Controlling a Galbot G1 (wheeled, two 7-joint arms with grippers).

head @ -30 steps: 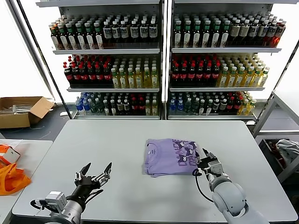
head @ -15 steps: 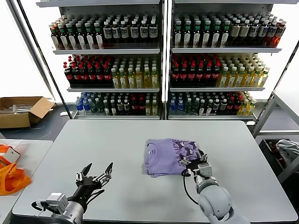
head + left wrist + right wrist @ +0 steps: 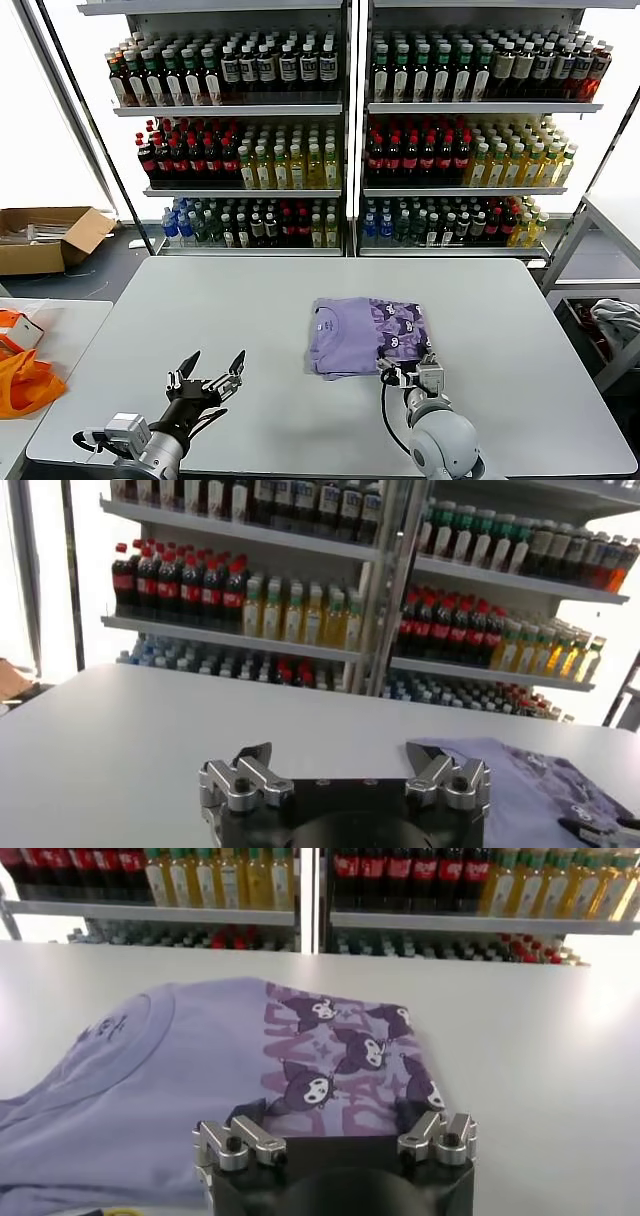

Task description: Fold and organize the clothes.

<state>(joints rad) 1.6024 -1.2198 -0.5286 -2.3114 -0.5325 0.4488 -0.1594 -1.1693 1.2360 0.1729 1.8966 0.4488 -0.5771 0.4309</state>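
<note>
Both grippers, left gripper (image 3: pixel 207 375) and right gripper (image 3: pixel 411 372), have silver metal finger links with dark screws on black bases. The right arm has a rounded light-grey shell and a looping black cable.

The folded T-shirt (image 3: pixel 180 1078) runs off the right wrist view's edge; its neck label (image 3: pixel 322 324) is too small to read from overhead.

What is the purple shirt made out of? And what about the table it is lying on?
The purple shirt looks like soft knit cloth, probably cotton: matte, folded flat with limp, rounded edges, and a darker cartoon print on it. The table looks like a hard, smooth, pale grey top, perhaps laminate; its exact material cannot be told.
</note>
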